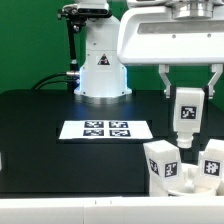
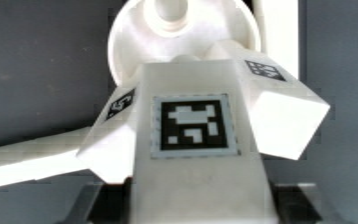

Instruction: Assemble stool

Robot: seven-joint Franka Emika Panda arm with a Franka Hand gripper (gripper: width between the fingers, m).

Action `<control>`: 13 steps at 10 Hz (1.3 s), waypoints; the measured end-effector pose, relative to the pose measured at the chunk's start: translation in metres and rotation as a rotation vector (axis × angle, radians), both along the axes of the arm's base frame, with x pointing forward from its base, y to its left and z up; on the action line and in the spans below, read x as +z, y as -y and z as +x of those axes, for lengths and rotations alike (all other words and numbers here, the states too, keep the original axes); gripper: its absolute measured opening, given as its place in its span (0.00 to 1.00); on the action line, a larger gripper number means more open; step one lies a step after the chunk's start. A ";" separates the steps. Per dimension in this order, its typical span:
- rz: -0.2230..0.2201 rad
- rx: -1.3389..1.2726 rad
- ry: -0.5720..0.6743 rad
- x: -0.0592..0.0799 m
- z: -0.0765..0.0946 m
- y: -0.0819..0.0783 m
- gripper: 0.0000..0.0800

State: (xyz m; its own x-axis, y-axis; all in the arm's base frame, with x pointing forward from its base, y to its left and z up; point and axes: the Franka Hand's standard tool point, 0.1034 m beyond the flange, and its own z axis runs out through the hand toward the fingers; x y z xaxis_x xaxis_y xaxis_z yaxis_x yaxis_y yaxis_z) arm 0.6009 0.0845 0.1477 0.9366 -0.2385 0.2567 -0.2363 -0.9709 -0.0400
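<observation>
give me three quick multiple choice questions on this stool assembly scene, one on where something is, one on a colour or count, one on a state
1. Where does the marker board lie in the exterior view?
A. flat on the black table, in front of the robot base
B. propped against the green wall
C. on top of the stool parts

2. What colour is the leg in the gripper?
A. black
B. white, with black-and-white tags
C. green

3. What is the state of the gripper?
A. open and empty
B. shut on a leg, held above the other stool parts
C. out of view

Answers: 1 A, the board sits flat on the table before the base. 2 B, the wrist view shows a white block with a square tag. 3 B, the fingers clasp the leg's top, lifted off the table.
</observation>
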 end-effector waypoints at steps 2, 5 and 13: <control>-0.001 0.000 -0.002 -0.001 0.000 0.000 0.42; -0.018 0.005 -0.003 -0.020 -0.003 0.003 0.42; -0.024 0.023 -0.029 -0.035 -0.013 -0.002 0.42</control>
State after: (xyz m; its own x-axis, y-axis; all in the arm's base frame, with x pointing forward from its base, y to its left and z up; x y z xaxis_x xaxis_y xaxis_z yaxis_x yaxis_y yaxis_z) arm 0.5880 0.0870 0.1129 0.9489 -0.2110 0.2345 -0.2148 -0.9766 -0.0096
